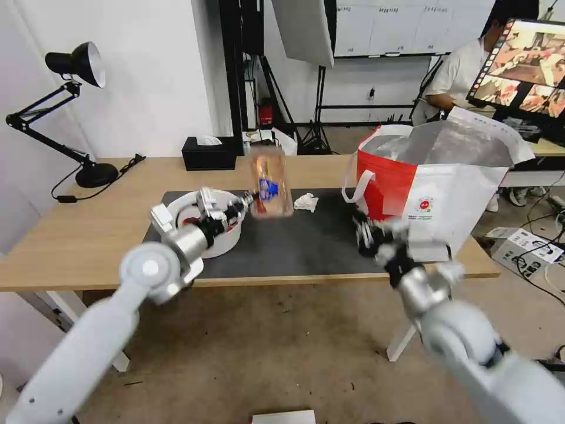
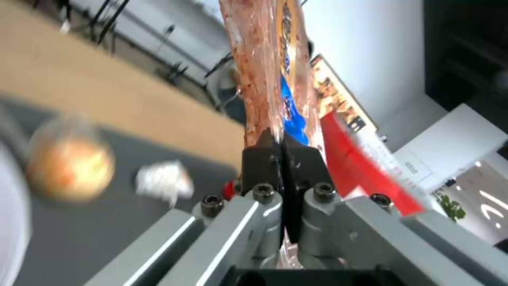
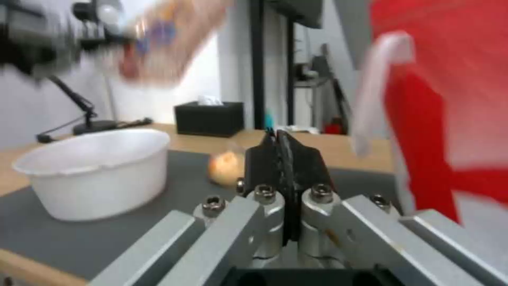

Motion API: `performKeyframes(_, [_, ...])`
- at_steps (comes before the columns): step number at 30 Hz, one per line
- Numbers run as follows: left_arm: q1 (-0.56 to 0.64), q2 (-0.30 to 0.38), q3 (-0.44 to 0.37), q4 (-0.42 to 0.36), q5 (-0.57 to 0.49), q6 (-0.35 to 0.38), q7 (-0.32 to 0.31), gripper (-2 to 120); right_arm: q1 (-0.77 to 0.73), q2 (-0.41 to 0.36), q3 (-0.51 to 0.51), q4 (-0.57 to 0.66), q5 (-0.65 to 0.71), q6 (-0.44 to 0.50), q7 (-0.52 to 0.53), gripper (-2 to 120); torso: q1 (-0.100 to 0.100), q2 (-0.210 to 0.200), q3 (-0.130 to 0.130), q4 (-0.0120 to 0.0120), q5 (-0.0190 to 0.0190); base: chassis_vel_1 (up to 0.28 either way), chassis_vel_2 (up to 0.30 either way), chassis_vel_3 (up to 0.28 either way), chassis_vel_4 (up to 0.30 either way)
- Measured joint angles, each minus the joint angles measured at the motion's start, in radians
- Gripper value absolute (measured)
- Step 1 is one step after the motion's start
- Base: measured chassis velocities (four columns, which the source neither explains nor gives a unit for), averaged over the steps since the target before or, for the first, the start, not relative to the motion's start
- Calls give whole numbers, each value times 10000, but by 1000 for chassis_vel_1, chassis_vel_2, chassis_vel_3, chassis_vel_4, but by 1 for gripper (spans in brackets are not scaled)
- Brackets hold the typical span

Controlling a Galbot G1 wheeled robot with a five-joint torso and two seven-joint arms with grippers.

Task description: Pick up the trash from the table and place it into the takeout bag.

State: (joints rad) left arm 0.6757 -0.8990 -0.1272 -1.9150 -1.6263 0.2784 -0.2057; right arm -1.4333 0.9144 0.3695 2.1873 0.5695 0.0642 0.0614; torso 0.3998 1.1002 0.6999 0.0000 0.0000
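The right gripper (image 3: 280, 143) is hovering with fingers pressed together over the mat (image 3: 106, 234), between the white bowl (image 3: 95, 174) and the red bag (image 3: 444, 99); a knotted bag (image 3: 225, 165) is lying just beyond it.

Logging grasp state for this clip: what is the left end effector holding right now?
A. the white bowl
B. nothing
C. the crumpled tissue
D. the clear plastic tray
D: the left end effector is shut on the clear plastic tray, lifted above the mat, while the white bowl and crumpled tissue sit on the table.
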Motion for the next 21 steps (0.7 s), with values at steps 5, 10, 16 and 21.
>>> performKeyframes(5, [-1110, -51, 588, 277, -9, -125, 82, 0, -1560, 822, 471, -17, -1031, 656, -211, 0, 1, 0, 0, 0, 1, 0, 0, 0, 0])
performKeyframes(10, [-2590, -664, 1612, 881, -1, -285, 116, 0, -2945, 1583, 1210, 160, -1894, 966, -535, 15, 0, 0, 0, 0, 2, 0, 0, 0, 0])
performKeyframes(16, [-3842, -1573, 2668, 1709, 285, -512, 133, 0, -3464, 1789, 1531, 58, -2236, 1152, -740, 34, 1, -1, 0, 0, 3, 0, 0, 0, 0])
performKeyframes(21, [-4818, -2727, 3466, 2905, 742, -762, 136, 0, -3520, 2011, 1475, -300, -2560, 1223, -788, 52, 2, -2, 1, 1, 5, 0, 0, 0, 0])
